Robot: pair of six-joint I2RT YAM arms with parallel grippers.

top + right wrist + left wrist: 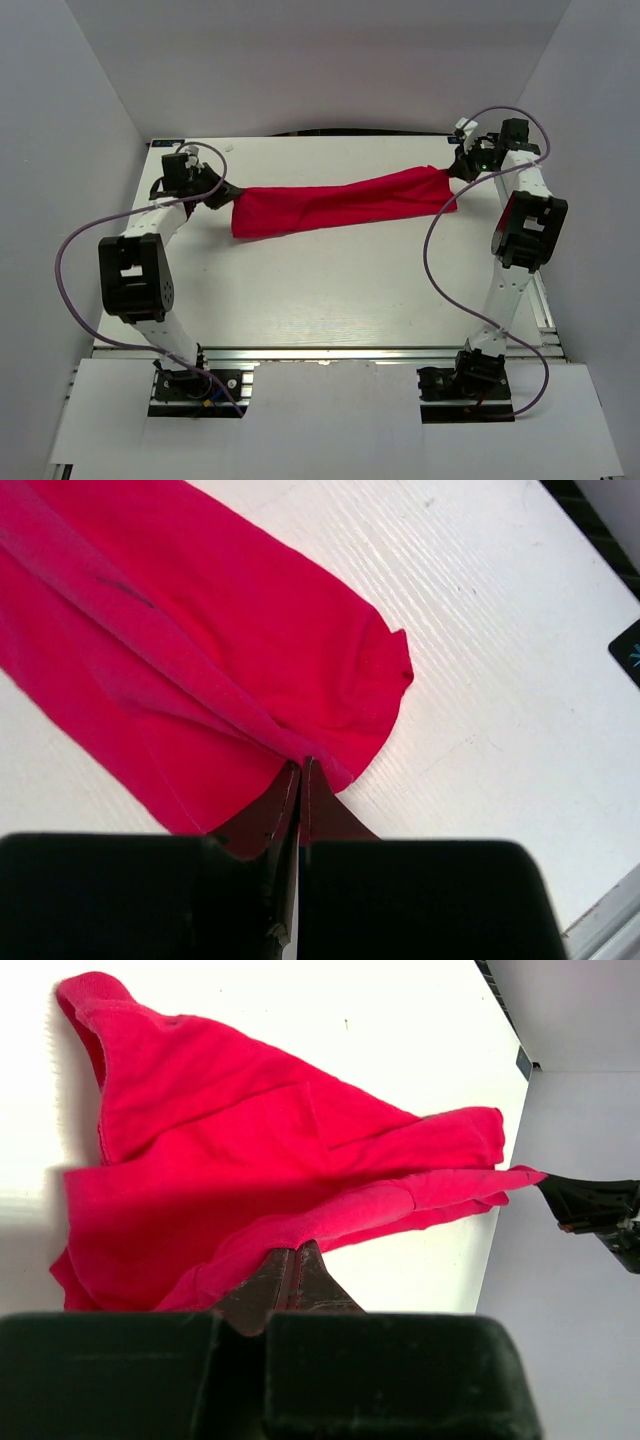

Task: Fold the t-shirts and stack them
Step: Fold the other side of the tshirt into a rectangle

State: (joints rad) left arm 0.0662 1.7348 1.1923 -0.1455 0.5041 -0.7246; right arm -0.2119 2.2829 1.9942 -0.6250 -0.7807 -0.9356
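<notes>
Upper frame: your left gripper (226, 190) and right gripper (452, 170) clamp the t-shirt (340, 203) at both ends; lower it evenly, taut.

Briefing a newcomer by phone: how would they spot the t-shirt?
Look at the far half of the white table. The t-shirt is a long band there, pulled between the left pincer and the right pincer. It is the only red thing, the only cloth.

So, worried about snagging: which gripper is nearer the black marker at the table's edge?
Right. The right gripper, shut on the t-shirt, sits near the black marker; the left gripper grips its opposite end.
</notes>
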